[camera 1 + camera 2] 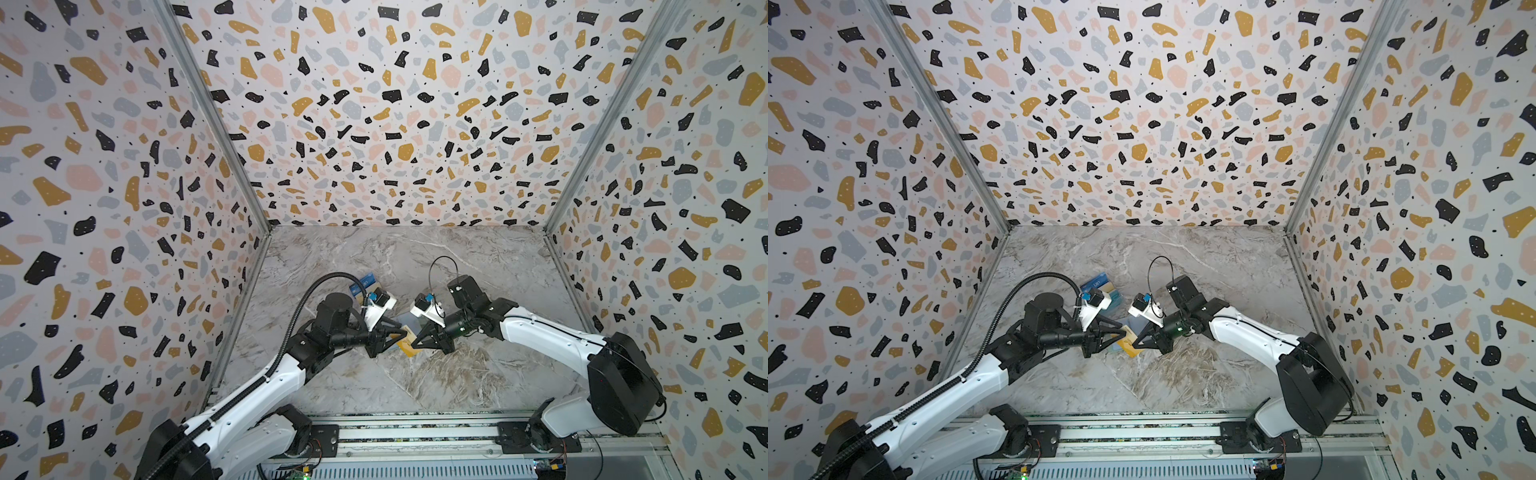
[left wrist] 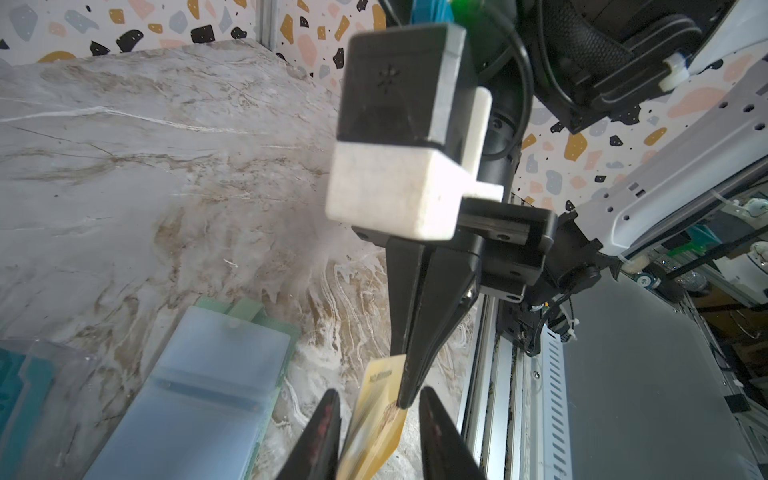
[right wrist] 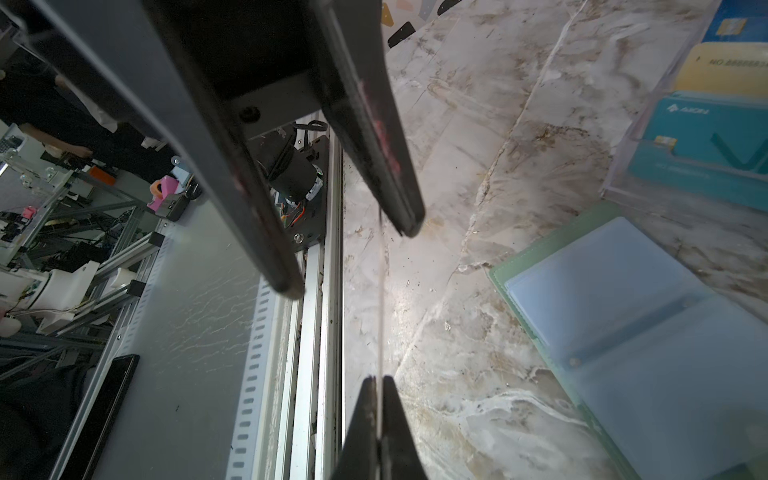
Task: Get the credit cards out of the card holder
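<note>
Marble tabletop: tan-gold card, likely light, stiff, slick, clamped in right gripper; left gripper, fingers apart, astride it; best pinched across flat faces.

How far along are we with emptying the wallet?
Done: the visible clear sleeves of the open mint-green folding wallet look empty; a teal card, a tan card and a dark blue card sit in the clear tiered plastic stand. In hand: the right gripper clamps a yellow-gold plastic card, the left gripper open astride it. Left: probably finishing this handover and setting it down.
</note>
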### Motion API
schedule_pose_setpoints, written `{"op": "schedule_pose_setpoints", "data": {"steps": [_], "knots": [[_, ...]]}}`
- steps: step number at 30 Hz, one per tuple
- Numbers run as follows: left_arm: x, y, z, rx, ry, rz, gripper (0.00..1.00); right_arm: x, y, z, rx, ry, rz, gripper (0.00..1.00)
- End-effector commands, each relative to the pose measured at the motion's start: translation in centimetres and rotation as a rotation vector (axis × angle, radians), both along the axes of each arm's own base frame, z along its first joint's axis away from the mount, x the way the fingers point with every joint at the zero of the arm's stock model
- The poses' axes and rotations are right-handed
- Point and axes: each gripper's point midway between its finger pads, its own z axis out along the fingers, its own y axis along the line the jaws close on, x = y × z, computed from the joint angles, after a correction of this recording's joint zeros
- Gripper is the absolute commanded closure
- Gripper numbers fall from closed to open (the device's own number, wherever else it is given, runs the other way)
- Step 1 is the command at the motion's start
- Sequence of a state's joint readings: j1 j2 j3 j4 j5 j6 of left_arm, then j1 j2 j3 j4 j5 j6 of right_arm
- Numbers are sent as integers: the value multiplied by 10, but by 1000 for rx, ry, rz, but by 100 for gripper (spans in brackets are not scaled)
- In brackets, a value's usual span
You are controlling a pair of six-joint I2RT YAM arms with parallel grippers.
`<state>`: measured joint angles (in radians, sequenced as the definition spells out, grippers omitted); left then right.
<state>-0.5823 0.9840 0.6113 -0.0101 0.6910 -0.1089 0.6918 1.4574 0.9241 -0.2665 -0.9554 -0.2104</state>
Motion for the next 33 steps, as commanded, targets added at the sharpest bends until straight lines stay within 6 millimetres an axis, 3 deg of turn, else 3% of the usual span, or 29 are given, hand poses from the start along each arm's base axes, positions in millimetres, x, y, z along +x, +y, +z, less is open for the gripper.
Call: {"op": "schedule_pose_setpoints", "data": {"steps": [1,7,18,27,29,33], "knots": [[-12,-3,13,-23,-20,-82,72,-5,3,30,68,-74,50,100],[-20,-3,15,-29,-16,-123,80,-6,4,32,81,-86,68,100],[-24,-5,13,-33,10,-152,82,-10,3,41,110,-120,101,100],[-22,-5,13,-31,10,-140,96,-6,6,35,92,-121,102,99],[-19,-6,16,-38,8,-127,100,-5,6,34,89,-124,94,96],[-11,-7,22,-64,-1,-82,100,3,4,34,101,-136,47,70]]}}
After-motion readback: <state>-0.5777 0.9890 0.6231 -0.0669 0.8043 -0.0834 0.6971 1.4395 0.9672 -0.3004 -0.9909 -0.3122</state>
